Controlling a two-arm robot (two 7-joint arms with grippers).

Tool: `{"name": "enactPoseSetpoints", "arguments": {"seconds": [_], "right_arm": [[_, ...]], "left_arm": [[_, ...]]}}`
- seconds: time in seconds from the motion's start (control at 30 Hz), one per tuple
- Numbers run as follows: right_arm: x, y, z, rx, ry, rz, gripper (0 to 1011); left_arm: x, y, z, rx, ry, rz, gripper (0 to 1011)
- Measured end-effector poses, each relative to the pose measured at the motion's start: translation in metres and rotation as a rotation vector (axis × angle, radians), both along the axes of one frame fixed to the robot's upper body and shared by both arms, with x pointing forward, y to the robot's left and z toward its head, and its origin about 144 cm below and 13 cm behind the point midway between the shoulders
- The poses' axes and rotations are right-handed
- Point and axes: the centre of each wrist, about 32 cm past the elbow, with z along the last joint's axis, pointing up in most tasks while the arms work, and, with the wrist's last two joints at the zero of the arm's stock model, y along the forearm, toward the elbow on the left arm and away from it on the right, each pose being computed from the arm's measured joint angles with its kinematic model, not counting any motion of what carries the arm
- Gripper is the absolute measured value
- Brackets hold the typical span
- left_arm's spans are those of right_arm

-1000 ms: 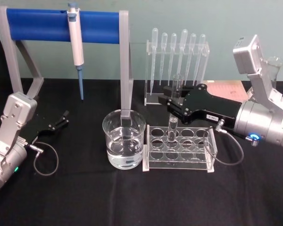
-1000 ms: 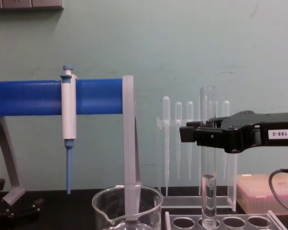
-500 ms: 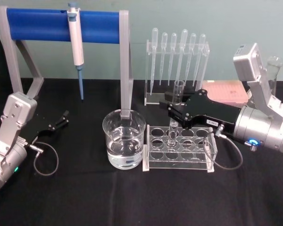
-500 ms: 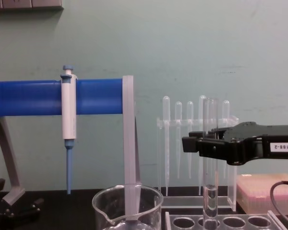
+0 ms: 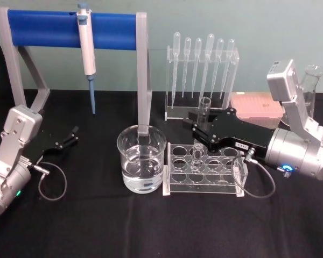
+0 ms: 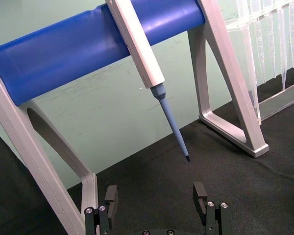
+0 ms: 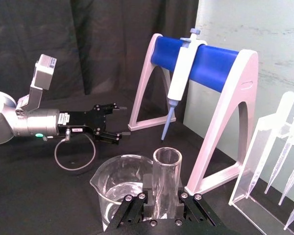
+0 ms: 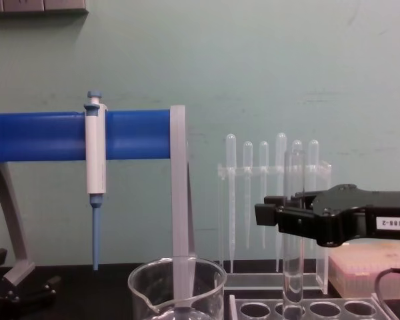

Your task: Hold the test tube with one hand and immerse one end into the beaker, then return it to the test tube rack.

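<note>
Lowered into rack: test tube | right tool: clenched on tube | left tool: released, parked

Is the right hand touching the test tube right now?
Touching: in the right wrist view, the right hand is clamped on the test tube.

We see the right gripper reaching in level from the right, jaws clamped on the upright test tube, while the left gripper rests low at far left, jaws apart.
</note>
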Motion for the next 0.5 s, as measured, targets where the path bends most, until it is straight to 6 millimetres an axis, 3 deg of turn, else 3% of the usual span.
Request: {"name": "enactPoseSetpoints", "arguments": {"seconds": [0.5], "right_arm": [[0.003, -0.001, -0.017, -0.005, 0.016, 0.0, 225]], "left_arm": [[0.0, 0.0, 0.0, 0.0, 0.0, 0.0, 1000]]}}
